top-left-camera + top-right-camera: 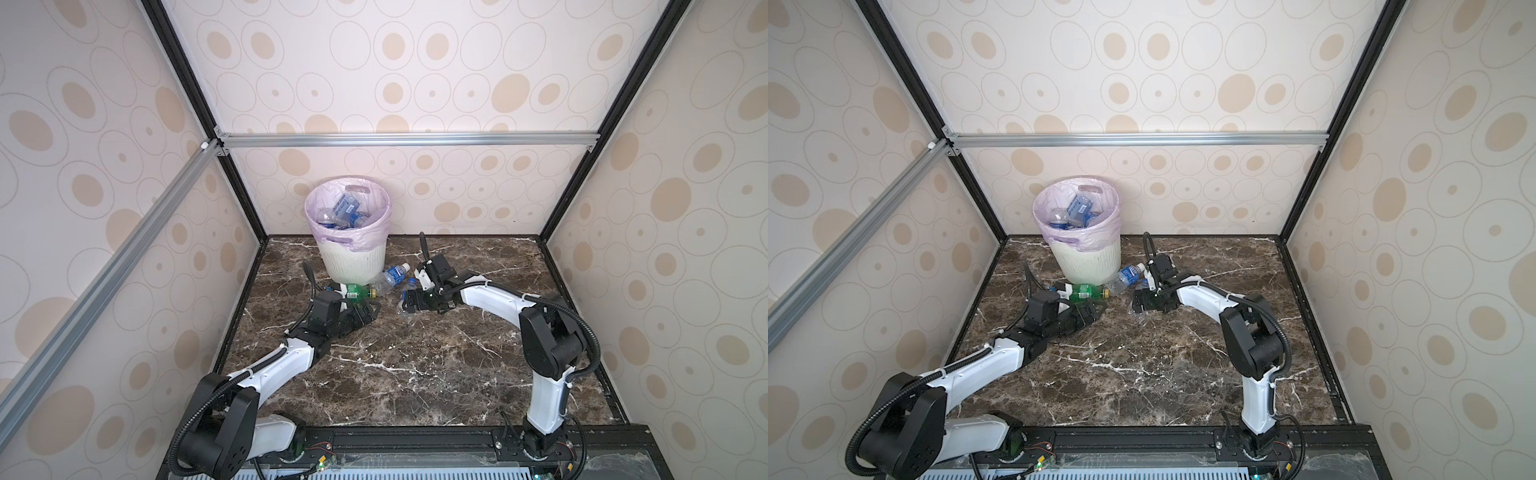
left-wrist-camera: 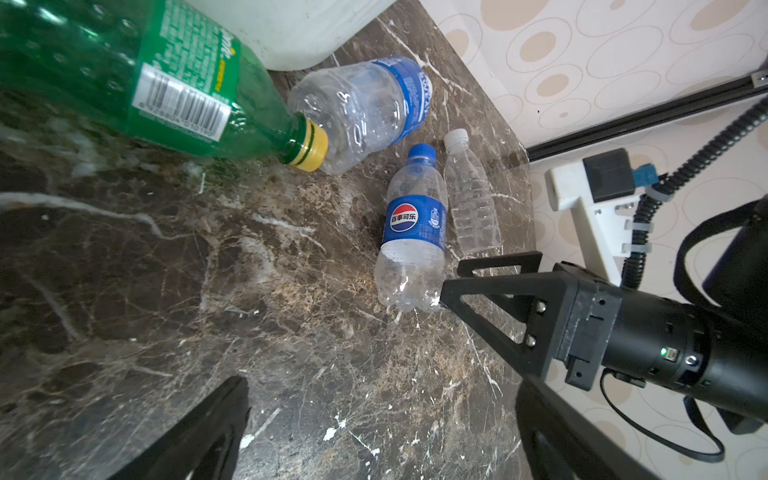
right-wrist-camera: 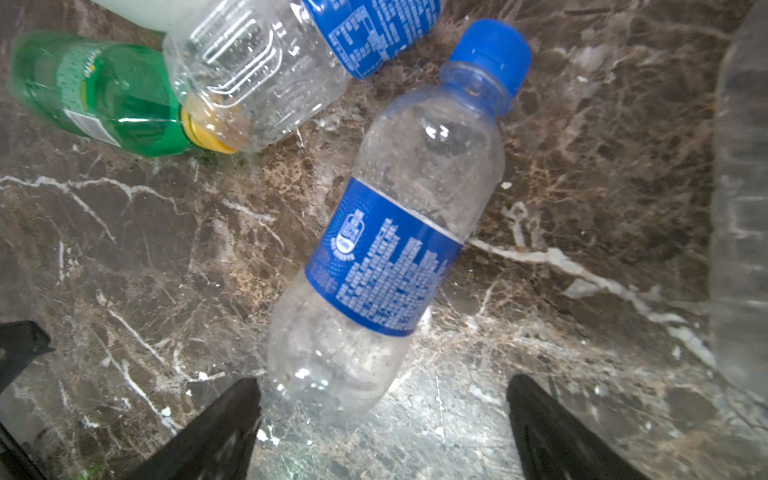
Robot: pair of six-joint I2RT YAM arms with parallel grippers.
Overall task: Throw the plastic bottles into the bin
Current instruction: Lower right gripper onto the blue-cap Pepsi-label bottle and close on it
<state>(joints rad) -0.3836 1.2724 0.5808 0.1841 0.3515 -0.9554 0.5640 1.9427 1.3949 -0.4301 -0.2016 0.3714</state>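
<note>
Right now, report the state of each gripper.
Left gripper: open, empty.
Right gripper: open at the base of the blue-label bottle, not gripping it.

Wht arm links [image 1: 494,301] w/ blk joints [image 1: 540,332], ribbed blk cables [image 2: 638,237], blk triangular-frame right claw [image 2: 451,279]

The near half of the marble table [image 1: 395,374] lies bare and passable, but at the far side the bin [image 1: 353,262], 1 green bottle [image 1: 358,291] and 3 clear bottles [image 2: 411,232] crowd together, touching or just beside each other.
</note>
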